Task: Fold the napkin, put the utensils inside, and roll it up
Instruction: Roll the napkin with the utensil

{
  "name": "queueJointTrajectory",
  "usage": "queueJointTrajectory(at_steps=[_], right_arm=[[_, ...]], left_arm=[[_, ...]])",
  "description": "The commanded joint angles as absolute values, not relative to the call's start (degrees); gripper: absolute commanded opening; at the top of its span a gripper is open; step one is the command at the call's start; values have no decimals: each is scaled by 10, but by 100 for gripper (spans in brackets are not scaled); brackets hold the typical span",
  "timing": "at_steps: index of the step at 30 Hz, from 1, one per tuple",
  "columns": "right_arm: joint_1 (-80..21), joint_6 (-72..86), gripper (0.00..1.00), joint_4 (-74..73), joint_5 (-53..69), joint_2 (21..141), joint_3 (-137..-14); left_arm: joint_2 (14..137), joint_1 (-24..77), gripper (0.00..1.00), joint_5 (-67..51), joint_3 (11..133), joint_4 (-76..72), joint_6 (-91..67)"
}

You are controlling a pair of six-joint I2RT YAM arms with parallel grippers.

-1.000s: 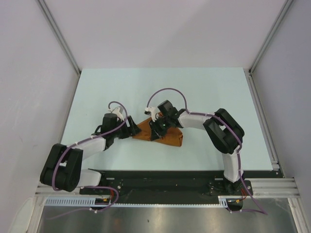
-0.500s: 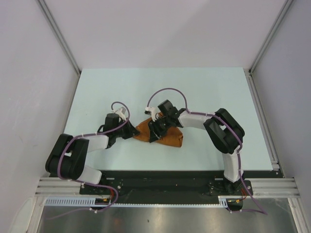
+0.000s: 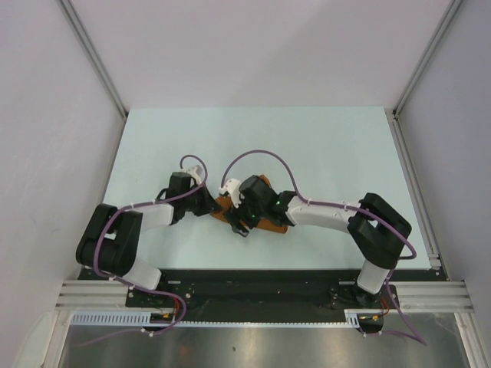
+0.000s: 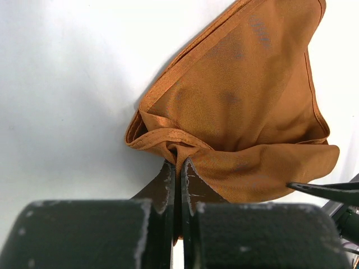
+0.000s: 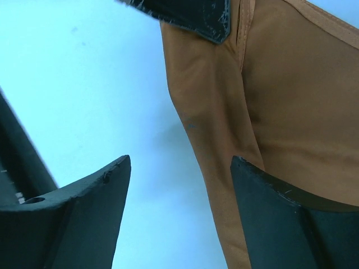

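Observation:
The rust-brown napkin (image 3: 270, 225) lies bunched in folds at the middle of the table, mostly under the right wrist. My left gripper (image 3: 215, 207) is shut on the napkin's (image 4: 241, 101) gathered hem, which is pinched between the two dark fingers (image 4: 168, 179). My right gripper (image 5: 180, 162) stands open low over the table; its left finger is over bare table and its right finger over the napkin's (image 5: 280, 112) folded edge. Nothing sits between them. In the top view the right gripper (image 3: 241, 224) is at the cloth's near edge. The utensils are hidden or out of view.
The pale table (image 3: 322, 146) ends in grey walls at left, right and back, with metal rails (image 3: 414, 176) along the sides. A tip of the left gripper's finger (image 5: 190, 14) shows at the top of the right wrist view.
The left gripper has closed on the napkin's left hem. The right gripper has opened, let go of the cloth and shifted left and nearer; it is now higher.

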State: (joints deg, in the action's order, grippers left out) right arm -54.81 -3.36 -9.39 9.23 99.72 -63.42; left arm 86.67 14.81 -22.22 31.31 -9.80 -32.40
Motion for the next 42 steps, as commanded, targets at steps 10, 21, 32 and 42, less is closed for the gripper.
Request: queueJointTrajectory(at_steps=[10, 21, 32, 42], right_arm=[[-568, -119, 76, 26, -37, 1042, -598], [-547, -83, 46, -70, 39, 1078, -613], [-485, 18, 16, -188, 302, 1107, -650], [-429, 90, 12, -162, 494, 1150, -663]], left_arm=[[878, 144, 0, -229, 345, -65, -299], [876, 144, 5, -237, 351, -75, -303], [760, 128, 79, -135, 326, -68, -304], [607, 131, 76, -153, 207, -146, -293]])
